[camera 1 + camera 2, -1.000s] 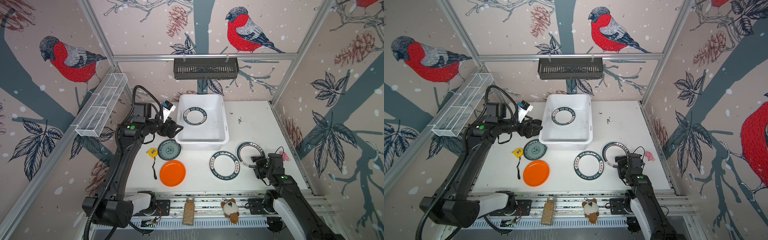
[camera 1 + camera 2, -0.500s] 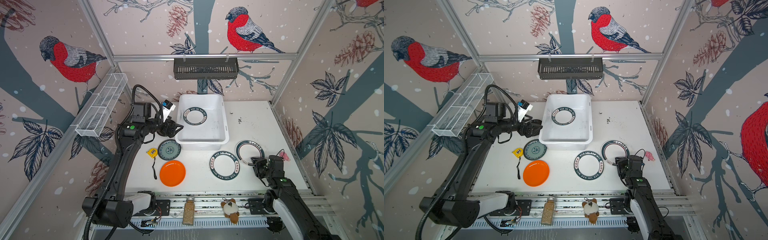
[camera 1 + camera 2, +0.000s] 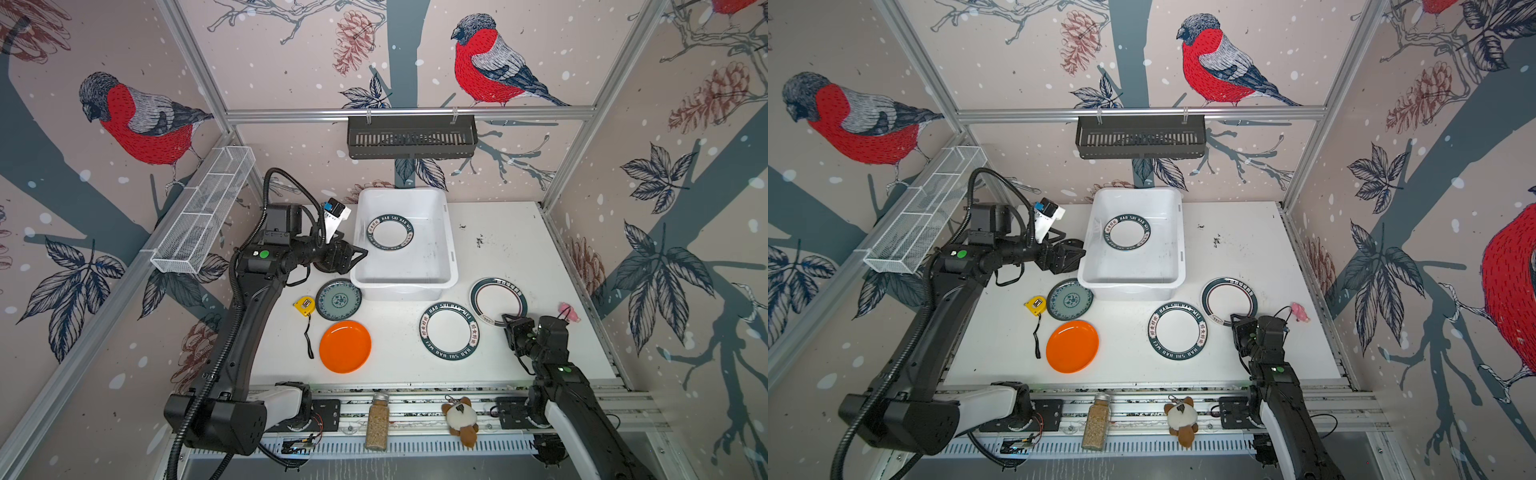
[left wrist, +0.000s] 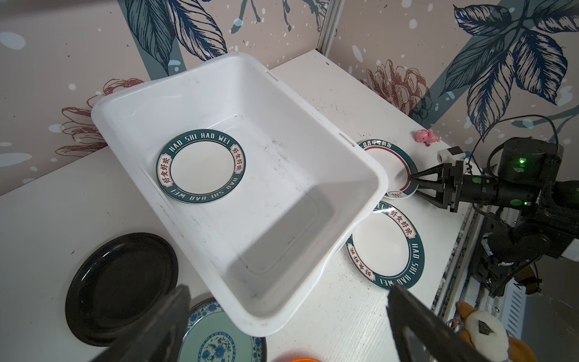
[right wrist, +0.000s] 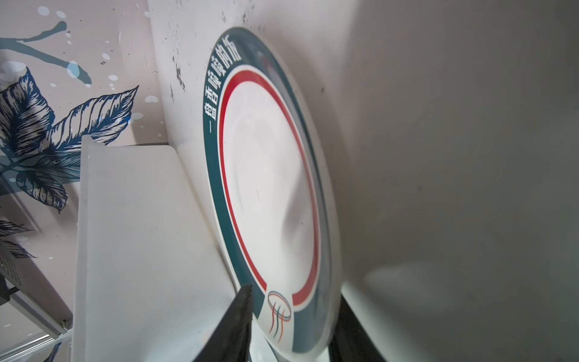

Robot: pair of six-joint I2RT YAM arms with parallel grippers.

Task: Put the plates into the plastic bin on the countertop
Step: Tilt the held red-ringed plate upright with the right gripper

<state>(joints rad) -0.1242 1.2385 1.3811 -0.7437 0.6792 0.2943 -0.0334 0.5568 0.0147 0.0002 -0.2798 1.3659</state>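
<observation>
Since the ringed plate [image 3: 498, 300] lies flat, the right gripper [image 4: 411, 181] takes it edge-on by its near rim.
One finger sits over that rim and one under it, jaws partly closed; whether they pinch yet cannot be told. The plate rests on the countertop [image 3: 511, 249] just beside the bin [image 3: 405, 291], which holds one lettered plate [image 3: 390, 232]. The left gripper [image 3: 357, 255] hangs wide open and empty by the bin's left wall, probably to leave the drop clear.
</observation>
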